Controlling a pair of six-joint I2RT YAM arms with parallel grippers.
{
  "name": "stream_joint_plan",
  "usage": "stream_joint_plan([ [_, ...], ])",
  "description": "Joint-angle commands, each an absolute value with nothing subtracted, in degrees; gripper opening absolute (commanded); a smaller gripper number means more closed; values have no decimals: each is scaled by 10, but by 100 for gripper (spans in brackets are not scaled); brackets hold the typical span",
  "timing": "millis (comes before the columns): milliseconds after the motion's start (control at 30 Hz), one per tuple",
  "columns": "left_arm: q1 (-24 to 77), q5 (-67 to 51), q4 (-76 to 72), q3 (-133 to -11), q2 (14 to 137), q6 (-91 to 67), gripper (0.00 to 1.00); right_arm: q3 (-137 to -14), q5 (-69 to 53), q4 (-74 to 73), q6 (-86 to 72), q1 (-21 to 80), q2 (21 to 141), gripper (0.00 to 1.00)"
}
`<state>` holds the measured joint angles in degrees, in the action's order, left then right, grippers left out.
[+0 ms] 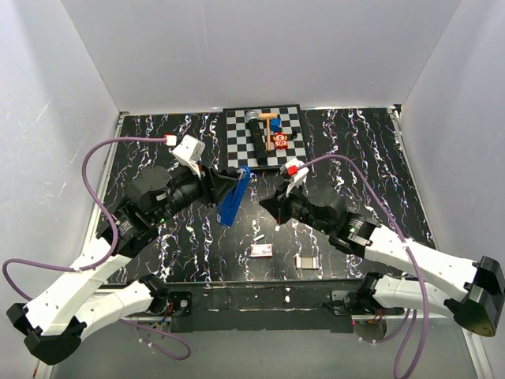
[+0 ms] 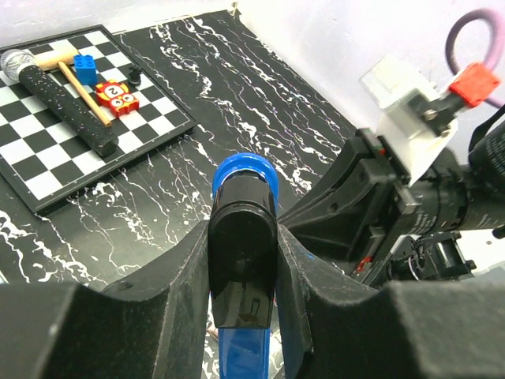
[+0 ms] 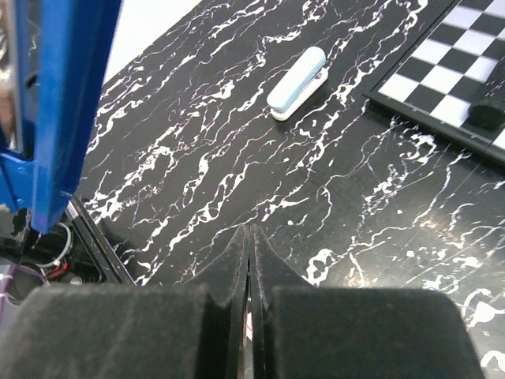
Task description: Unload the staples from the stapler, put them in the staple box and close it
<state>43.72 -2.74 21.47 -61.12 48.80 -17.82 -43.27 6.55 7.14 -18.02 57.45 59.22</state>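
Note:
My left gripper (image 1: 235, 186) is shut on the dark-blue stapler (image 1: 233, 199) and holds it above the table's middle, its blue length hanging slantwise down. In the left wrist view the fingers (image 2: 312, 292) clamp the stapler's glossy black part (image 2: 243, 260), with its rounded blue end beyond. My right gripper (image 1: 265, 204) is just right of the stapler, level with it, its jaws pressed together (image 3: 250, 234). A thin pale sliver shows deep between its pads; I cannot tell what it is. The stapler's blue channel (image 3: 63, 103) fills the left edge of the right wrist view.
A checkerboard (image 1: 293, 150) at the back holds a black cylinder (image 1: 257, 140), a wooden mallet, a blue brick and a red toy. Two small boxes (image 1: 260, 250) (image 1: 306, 261) and a small white strip (image 1: 257, 237) lie near the front. A pale-blue stapler (image 3: 298, 82) lies on the table.

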Motion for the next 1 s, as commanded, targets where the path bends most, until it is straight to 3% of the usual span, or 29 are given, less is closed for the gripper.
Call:
stream_joint_plan([
  [0, 438, -68, 184, -644, 475, -175, 0, -480, 57, 8, -104, 576, 543, 1],
  [567, 438, -369, 122, -635, 472, -106, 0, -664, -200, -282, 68, 565, 511, 1],
  [967, 438, -474, 109, -642, 502, -98, 0, -732, -323, -326, 97, 565, 561, 1],
])
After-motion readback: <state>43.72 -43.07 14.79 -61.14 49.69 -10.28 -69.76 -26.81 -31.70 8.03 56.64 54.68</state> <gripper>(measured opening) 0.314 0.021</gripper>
